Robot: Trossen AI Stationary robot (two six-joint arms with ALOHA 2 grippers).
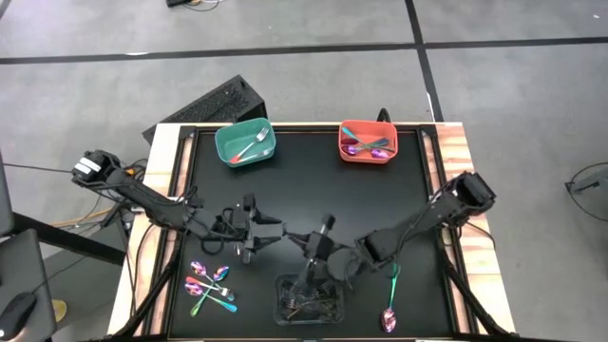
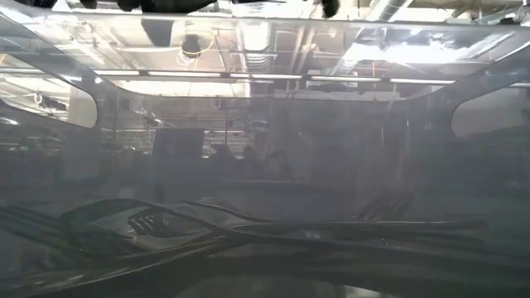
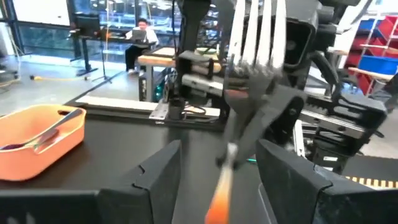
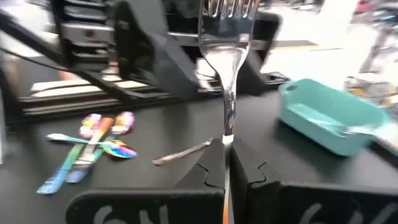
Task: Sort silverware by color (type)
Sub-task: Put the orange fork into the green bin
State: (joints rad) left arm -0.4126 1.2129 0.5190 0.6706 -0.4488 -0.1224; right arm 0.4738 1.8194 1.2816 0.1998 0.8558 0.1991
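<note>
My right gripper point(image 4: 224, 146) is shut on a fork point(image 4: 225, 56) with a shiny head and an orange handle, above the table's middle point(image 1: 321, 249). My left gripper point(image 3: 219, 149) is open and sits just left of it point(image 1: 269, 233). In the left wrist view the fork point(image 3: 255, 43) shows between its spread fingers; whether they touch it I cannot tell. More silverware point(image 1: 211, 285) lies in a loose heap near the left front. One spoon point(image 1: 391, 304) lies at the right front. My right gripper pinches the fork between its two fingers at the neck point(image 4: 225, 134), where the silver stem meets the orange handle. The fingers lie along the fork. Its tines stick out past the fingertips, and it is lifted clear of the table.
A teal bin point(image 1: 245, 144) holding a fork and an orange bin point(image 1: 368, 142) holding spoons stand at the far edge. A clear tray point(image 1: 309, 299) of grey cutlery sits at the near edge and fills the low view. A person point(image 3: 140, 37) sits far off.
</note>
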